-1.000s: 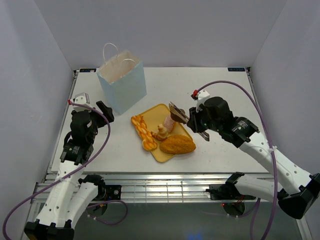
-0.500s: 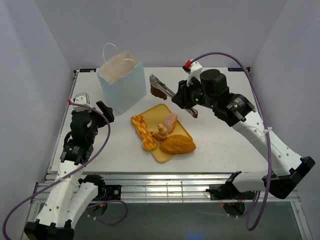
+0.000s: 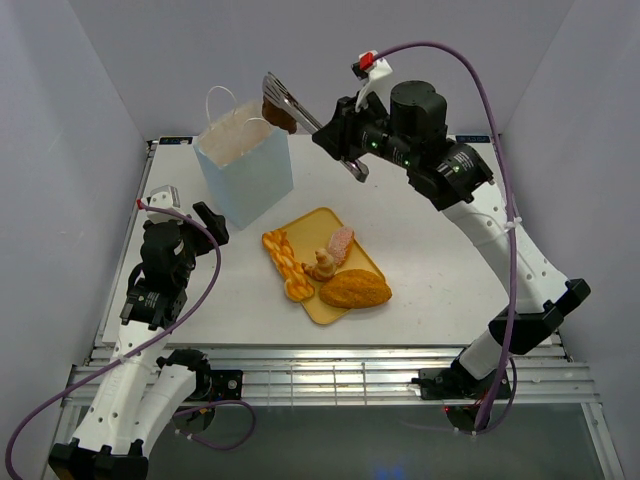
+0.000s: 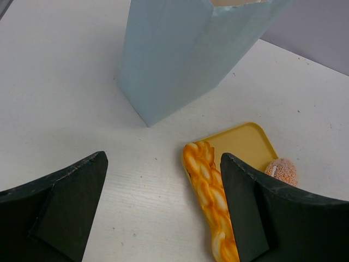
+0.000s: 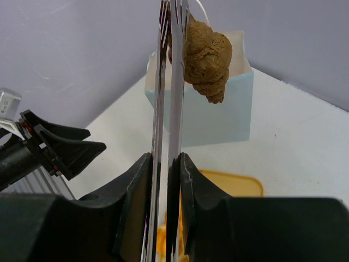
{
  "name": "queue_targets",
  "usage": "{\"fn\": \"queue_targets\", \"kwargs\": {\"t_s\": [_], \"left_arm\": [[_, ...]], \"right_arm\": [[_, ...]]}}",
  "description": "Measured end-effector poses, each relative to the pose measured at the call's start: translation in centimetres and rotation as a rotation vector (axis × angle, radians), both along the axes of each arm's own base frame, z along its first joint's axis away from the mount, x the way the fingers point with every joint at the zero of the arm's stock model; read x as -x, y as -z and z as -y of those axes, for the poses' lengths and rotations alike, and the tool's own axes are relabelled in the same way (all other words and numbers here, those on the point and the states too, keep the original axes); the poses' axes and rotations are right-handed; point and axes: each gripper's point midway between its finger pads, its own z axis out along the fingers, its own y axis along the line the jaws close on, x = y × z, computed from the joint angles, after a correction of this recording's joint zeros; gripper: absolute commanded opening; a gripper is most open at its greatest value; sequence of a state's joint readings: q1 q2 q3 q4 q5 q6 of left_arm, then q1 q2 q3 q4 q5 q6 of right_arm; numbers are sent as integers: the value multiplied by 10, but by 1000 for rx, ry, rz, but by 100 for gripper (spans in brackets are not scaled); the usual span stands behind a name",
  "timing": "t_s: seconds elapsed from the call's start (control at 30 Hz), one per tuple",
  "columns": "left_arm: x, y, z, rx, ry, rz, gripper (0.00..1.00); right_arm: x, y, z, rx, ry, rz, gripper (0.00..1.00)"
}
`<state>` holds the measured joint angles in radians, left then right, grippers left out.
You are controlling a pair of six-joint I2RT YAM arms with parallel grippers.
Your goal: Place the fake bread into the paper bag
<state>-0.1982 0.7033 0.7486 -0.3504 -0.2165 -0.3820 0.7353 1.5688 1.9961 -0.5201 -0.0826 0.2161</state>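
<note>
The pale blue paper bag (image 3: pixel 245 168) stands upright at the back left, mouth open; it also shows in the left wrist view (image 4: pixel 185 52) and the right wrist view (image 5: pixel 218 117). My right gripper (image 3: pixel 350 150) is shut on long metal tongs (image 3: pixel 300 108), whose tips pinch a dark brown roll (image 3: pixel 278 114) just above the bag's right rim; the roll (image 5: pixel 204 57) hangs over the bag. On the yellow tray (image 3: pixel 310 225) lie an orange braid (image 3: pixel 283 262), a small croissant (image 3: pixel 322 265), a pinkish piece (image 3: pixel 340 243) and a golden oval loaf (image 3: pixel 355 290). My left gripper (image 3: pixel 205 222) is open and empty, left of the tray.
The white table (image 3: pixel 440 250) has raised edges and grey walls on three sides. The right arm reaches high across the back of the table. In the left wrist view the braid (image 4: pixel 210 202) and tray corner (image 4: pixel 245 144) lie just ahead of the open fingers (image 4: pixel 71 191).
My right arm has lifted the tongs with the brown roll from over the tray up and leftward to just above the bag's mouth. The left arm has not moved.
</note>
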Motion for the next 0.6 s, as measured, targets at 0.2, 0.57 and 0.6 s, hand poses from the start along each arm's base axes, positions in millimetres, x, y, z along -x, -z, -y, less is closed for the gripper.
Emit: {"fn": "queue_targets", "kwargs": {"t_s": [0.2, 0.57, 0.6], "left_arm": [[0, 0, 1, 1, 5, 0, 95], [-1, 2, 4, 5, 23, -8, 95], [-1, 2, 4, 5, 23, -8, 95]], "right_arm": [[-15, -14, -12, -31, 8, 35, 25], [-47, -6, -41, -44, 5, 70, 26], [-49, -5, -43, -47, 1, 73, 26]]}}
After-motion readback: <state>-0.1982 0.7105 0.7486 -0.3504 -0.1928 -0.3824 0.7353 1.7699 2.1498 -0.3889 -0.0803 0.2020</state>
